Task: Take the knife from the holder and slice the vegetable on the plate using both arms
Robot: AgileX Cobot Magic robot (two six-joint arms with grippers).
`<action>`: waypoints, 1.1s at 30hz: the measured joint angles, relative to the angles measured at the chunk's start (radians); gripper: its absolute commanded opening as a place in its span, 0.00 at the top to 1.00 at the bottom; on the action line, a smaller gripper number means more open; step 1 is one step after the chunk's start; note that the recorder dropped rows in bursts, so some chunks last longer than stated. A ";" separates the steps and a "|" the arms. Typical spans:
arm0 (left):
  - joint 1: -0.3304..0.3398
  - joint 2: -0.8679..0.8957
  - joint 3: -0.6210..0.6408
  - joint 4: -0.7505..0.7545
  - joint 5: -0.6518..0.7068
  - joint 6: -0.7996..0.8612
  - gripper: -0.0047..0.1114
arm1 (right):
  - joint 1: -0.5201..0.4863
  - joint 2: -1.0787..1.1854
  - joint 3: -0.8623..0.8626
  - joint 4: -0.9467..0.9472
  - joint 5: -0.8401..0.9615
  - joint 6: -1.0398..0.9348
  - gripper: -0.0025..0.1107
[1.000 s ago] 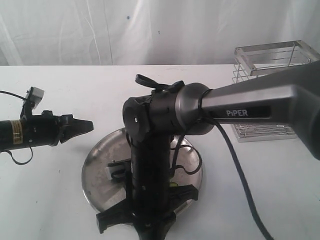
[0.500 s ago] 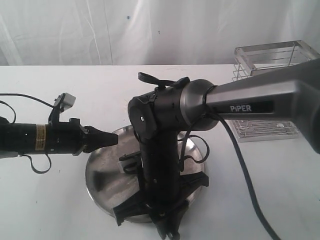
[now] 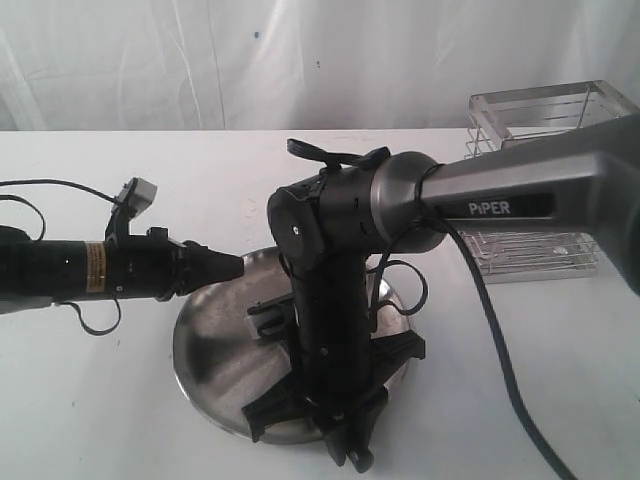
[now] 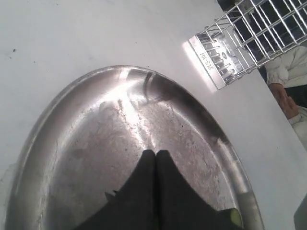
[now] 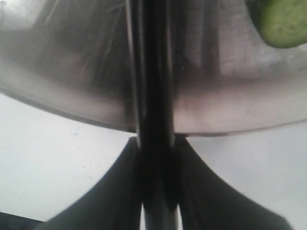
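While clamping the slim, dark-bladed kitchen knife (image 5: 153,86) between the part-spread fingers of the right gripper (image 5: 156,143), leans steeply down over the near rim of the round, scuffed stainless steel plate (image 3: 215,350), presumably to set the blade up for a cut. Points the left gripper (image 3: 225,268), jaws pressed together on nothing, low across the plate's left rim, probably to steady the piece. Shows one round slice of the dark green, cucumber-like vegetable (image 5: 280,24), pale at the centre, lying on the plate near the knife. Hides the rest behind the right arm in the exterior view. Leaves the boxy chrome wire holder (image 3: 540,130) on the white desk (image 3: 100,400) beyond the plate, apart from it, with no knife seen inside.

Counts two grippers, one knife, one plate and one holder. Counts one vegetable slice for certain, plus a green sliver in the left wrist view that may be the same piece.
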 measured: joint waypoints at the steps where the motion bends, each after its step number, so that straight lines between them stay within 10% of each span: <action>1: -0.007 0.000 -0.006 0.000 0.009 -0.007 0.96 | 0.000 0.000 0.000 -0.002 0.000 -0.002 0.98; 33: -0.092 0.076 -0.038 -0.046 0.070 0.007 0.96 | 0.000 0.000 0.000 -0.004 0.000 -0.014 0.98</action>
